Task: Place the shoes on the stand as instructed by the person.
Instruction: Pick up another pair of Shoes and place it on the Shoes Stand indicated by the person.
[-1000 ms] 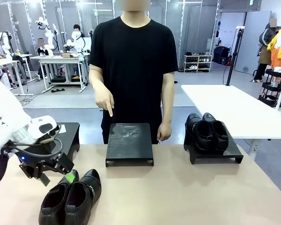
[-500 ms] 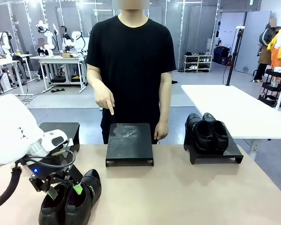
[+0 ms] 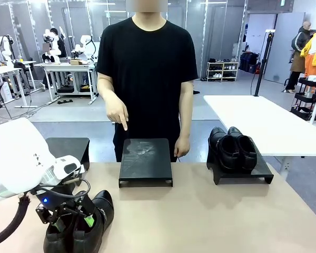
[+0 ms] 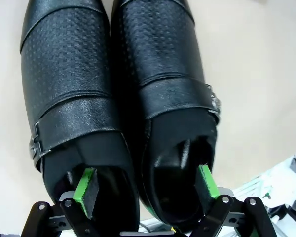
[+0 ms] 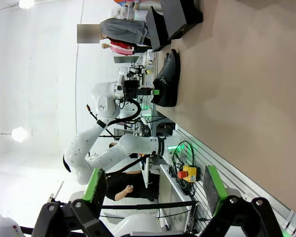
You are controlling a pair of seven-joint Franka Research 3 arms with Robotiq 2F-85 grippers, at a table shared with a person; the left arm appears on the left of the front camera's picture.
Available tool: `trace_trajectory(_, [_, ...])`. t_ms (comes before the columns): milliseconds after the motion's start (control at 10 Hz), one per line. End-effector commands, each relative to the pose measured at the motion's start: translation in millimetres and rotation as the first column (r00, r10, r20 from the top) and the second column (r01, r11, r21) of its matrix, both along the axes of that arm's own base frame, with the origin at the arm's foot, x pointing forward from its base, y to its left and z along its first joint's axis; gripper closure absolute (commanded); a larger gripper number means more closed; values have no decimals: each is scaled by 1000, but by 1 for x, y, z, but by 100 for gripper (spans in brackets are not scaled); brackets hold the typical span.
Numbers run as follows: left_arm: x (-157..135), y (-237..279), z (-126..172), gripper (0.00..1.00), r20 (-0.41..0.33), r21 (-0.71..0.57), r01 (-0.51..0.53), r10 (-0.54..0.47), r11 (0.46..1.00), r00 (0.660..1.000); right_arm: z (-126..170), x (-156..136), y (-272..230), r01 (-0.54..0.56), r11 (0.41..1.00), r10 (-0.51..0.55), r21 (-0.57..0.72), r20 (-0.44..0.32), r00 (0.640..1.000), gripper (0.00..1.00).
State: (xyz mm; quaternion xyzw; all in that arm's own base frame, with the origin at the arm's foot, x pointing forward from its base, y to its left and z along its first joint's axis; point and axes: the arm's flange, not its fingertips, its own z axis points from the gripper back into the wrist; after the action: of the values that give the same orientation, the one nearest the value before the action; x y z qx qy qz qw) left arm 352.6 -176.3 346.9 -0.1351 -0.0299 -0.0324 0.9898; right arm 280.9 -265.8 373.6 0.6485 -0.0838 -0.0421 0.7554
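Frontally, the left gripper (image 3: 72, 223) is seen lowered onto the near pair of shoes (image 3: 101, 204), which lies on the table (image 3: 200, 216) at the robot's left. Its jaws are spread wide and nothing is clamped. The person (image 3: 147, 68) is stood at the far side, and one hand (image 3: 117, 112) is pointed down at the middle stand (image 3: 146, 161). A second pair of shoes (image 3: 233, 147) is set on the right stand (image 3: 260, 173). Another stand (image 3: 68, 147) is seen behind the left arm.

From the left wrist, the near pair is viewed from the heel end, side by side and touching, toes pointing away. The green pads (image 4: 86, 183) are held wide apart, one dipped into each shoe's opening, so the pincer is released.

From the right wrist, the right gripper (image 5: 153, 190) is shown with its jaws fully parted and nothing between them. The table is seen sideways, with the near pair and the left arm well apart from the right gripper.
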Motion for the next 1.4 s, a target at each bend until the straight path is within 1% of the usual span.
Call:
trace_trajectory(0, [-54, 30, -35, 0, 44, 16, -7, 7, 1000, 999, 1, -3, 2, -1, 1000, 1, -15, 4, 1000, 0])
trace_trajectory(100, [-54, 31, -36, 13, 57, 33, -2, 1, 999, 998, 1, -3, 2, -1, 1000, 1, -15, 4, 1000, 0])
trace_trajectory(200, [-54, 31, -38, 39, 45, 19, 11, -12, 1000, 999, 1, -3, 2, -1, 1000, 1, -15, 4, 1000, 0])
trace_trajectory(300, [-54, 30, -38, 70, 50, 32, 22, -24, 999, 998, 1, -3, 2, -1, 1000, 1, -15, 4, 1000, 0])
trace_trajectory(400, [-55, 30, -38, 98, 60, 49, 26, -29, 998, 998, 1, -3, 2, -1, 1000, 1, -15, 4, 1000, 0])
trace_trajectory(500, [-55, 29, -38, 100, 64, 58, 27, -30, 998, 997, 1, -3, 2, -1, 1000, 1, -15, 4, 1000, 0])
trace_trajectory(700, [-55, 29, -35, 100, 77, 74, 19, -25, 997, 997, 1, -3, 2, -1, 1000, 1, -15, 4, 1000, 0])
trace_trajectory(900, [-56, 27, -25, 100, 82, 94, -7, -1, 996, 997, 1, -3, 2, -1, 1000, 1, -15, 4, 1000, 0])
trace_trajectory(1100, [-60, 20, -3, 100, 68, 88, -35, 29, 996, 997, 1, -3, 2, -1, 1000, 1, -15, 4, 1000, 0])
trace_trajectory(1200, [-61, 16, 10, 100, 60, 71, -30, 26, 997, 998, 1, -3, 2, -1, 1000, 1, -15, 4, 1000, 0])
trace_trajectory(1300, [-58, 13, 30, 100, 67, 43, -32, 29, 999, 997, 1, -3, 2, -1, 1000, 1, -15, 4, 1000, 0])
